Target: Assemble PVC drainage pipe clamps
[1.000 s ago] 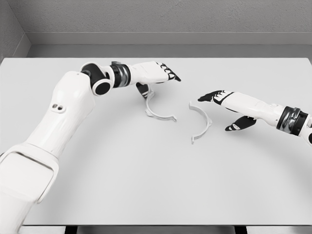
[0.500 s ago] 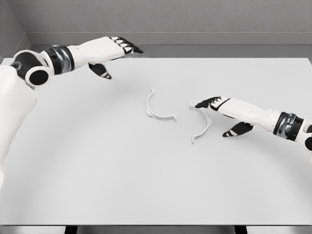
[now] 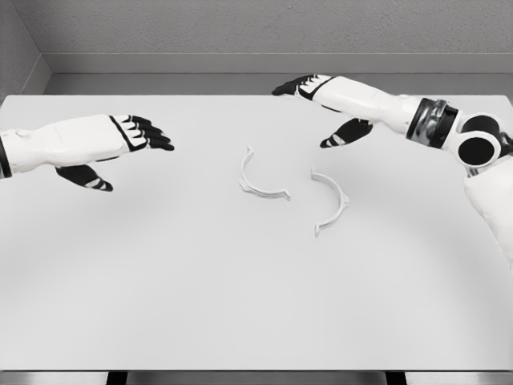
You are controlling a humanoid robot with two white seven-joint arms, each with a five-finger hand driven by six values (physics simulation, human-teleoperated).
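Two white half-ring clamp pieces are lying flat on the white table (image 3: 240,305), roughly in the middle; the left clamp half (image 3: 258,178) opens up and to the right, and the right clamp half (image 3: 332,201) opens to the left, kind of like a closing bracket; they sit near each other but don't touch, there's a clear gap of bare table between them, so nothing is joined.

Left hand (image 3: 108,144) comes in from the left edge and hovers over the table well apart from the left clamp half; its black-tipped fingers (image 3: 152,135) are stretched out pointing right, thumb hanging down underneath, holding nothing.

Right hand (image 3: 325,100) reaches in from the right side, up near the far edge of the table, above and behind the right clamp half and not touching it; fingers are extended toward the left, thumb dropped below the palm, relaxed and empty; the forearm runs back to a dark wrist band and a round black joint by the right border.

Grey wall (image 3: 240,28) behind the table.
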